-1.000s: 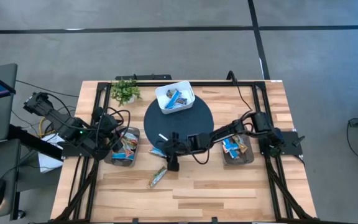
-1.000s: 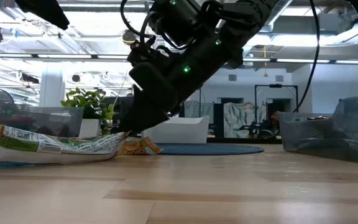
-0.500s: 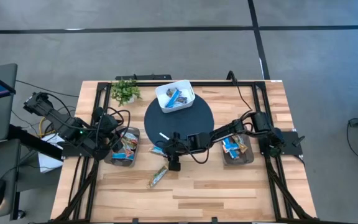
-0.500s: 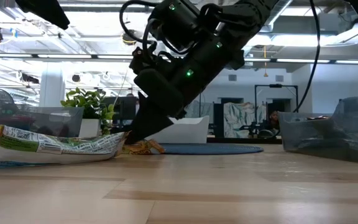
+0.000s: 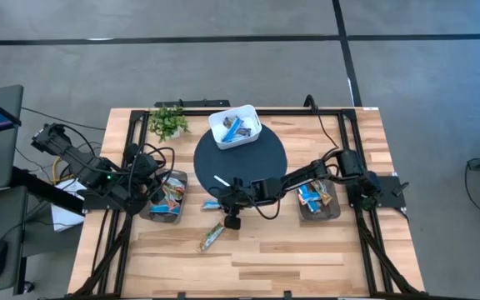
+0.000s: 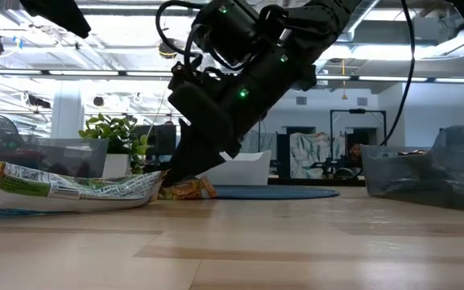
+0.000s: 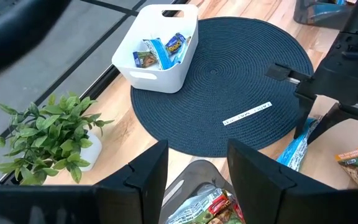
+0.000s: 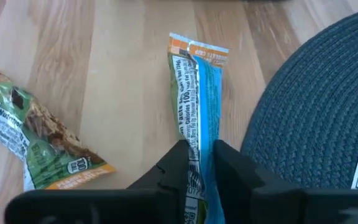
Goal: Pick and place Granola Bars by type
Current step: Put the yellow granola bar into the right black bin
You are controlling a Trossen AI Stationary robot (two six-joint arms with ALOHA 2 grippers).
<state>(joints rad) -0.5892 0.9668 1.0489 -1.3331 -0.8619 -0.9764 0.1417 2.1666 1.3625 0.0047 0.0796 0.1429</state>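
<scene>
At the front edge of the round dark-blue woven mat (image 5: 240,158), the right gripper (image 8: 199,163) is down at the light wooden table (image 5: 307,250), its two dark fingers clenched on the end of a blue-and-white wrapped granola bar (image 8: 199,93). That bar lies on the bare wood just beside the mat's rim, with its orange-tipped end pointing away from the fingers. A green-and-tan wrapped granola bar (image 8: 33,140) lies apart from it on the wood, nearer the table's front, untouched.

Left gripper (image 7: 196,177): hovering above the clear plastic bin (image 5: 163,198) on the table's left side, fingers spread and grasping nothing. That bin contains several wrapped bars with green and tan markings. A second clear plastic bin (image 5: 318,200) on the right side holds bars in blue-and-white wrappers.

On the mat's far side stands a white rounded square plastic box (image 7: 157,46) containing a few more wrapped bars. A thin white label strip (image 7: 247,113) lies on the mat. A small green potted plant (image 7: 45,137) stands near the table's far-left corner.
</scene>
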